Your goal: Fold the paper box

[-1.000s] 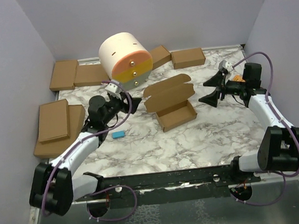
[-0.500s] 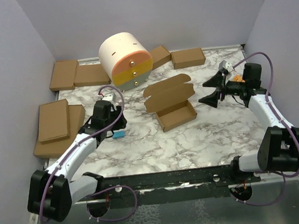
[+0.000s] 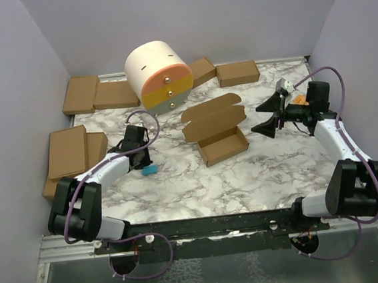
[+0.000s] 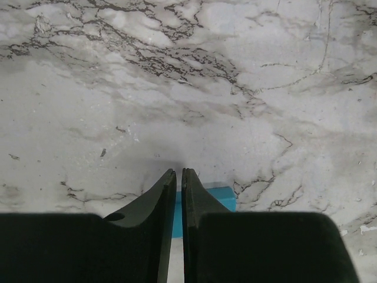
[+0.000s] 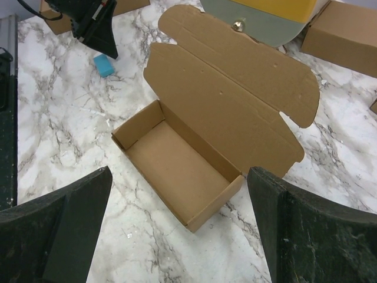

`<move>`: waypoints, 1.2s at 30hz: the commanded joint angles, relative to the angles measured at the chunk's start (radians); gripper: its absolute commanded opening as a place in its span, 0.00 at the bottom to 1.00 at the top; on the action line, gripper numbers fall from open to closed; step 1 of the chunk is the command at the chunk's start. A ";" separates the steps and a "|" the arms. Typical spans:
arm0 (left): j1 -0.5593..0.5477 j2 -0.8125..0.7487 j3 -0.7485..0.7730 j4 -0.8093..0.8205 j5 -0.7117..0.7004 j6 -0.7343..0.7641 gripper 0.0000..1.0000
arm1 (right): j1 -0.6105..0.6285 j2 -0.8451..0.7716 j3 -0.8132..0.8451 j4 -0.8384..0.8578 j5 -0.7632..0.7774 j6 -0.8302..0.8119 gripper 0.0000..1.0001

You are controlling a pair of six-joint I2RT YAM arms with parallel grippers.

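Observation:
The paper box point(image 3: 218, 135) lies mid-table as an open brown tray point(image 5: 182, 165) with its lid flap point(image 5: 235, 88) laid back behind it. My right gripper point(image 3: 265, 117) hovers to the right of it, open wide, and the tray shows between its fingers point(image 5: 179, 170). My left gripper point(image 3: 142, 163) is low over the marble, left of the box and apart from it. Its jaws point(image 4: 178, 172) are shut to a thin slit with nothing between them. A small blue block point(image 4: 218, 197) lies on the table under the right finger.
A round white cabinet point(image 3: 158, 74) with orange and yellow drawers stands at the back. Ready-made brown boxes lie at the back left point(image 3: 80, 94), the back right point(image 3: 237, 72) and stacked at the left edge point(image 3: 67, 152). Purple walls enclose the table.
My left gripper has closed from open to a slit and dropped toward the table by the blue block. The right arm and the box have not moved.

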 commanded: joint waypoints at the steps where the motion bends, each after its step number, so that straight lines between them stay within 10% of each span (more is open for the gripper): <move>1: 0.004 -0.016 0.006 -0.059 -0.024 -0.045 0.11 | -0.003 0.012 0.033 -0.034 -0.033 -0.035 0.99; 22: -0.124 -0.260 -0.184 -0.115 0.169 -0.272 0.12 | -0.004 0.006 0.046 -0.073 -0.045 -0.069 0.99; 36: -0.183 -0.317 -0.152 -0.162 0.012 -0.455 0.57 | -0.005 0.018 0.046 -0.075 -0.045 -0.074 0.99</move>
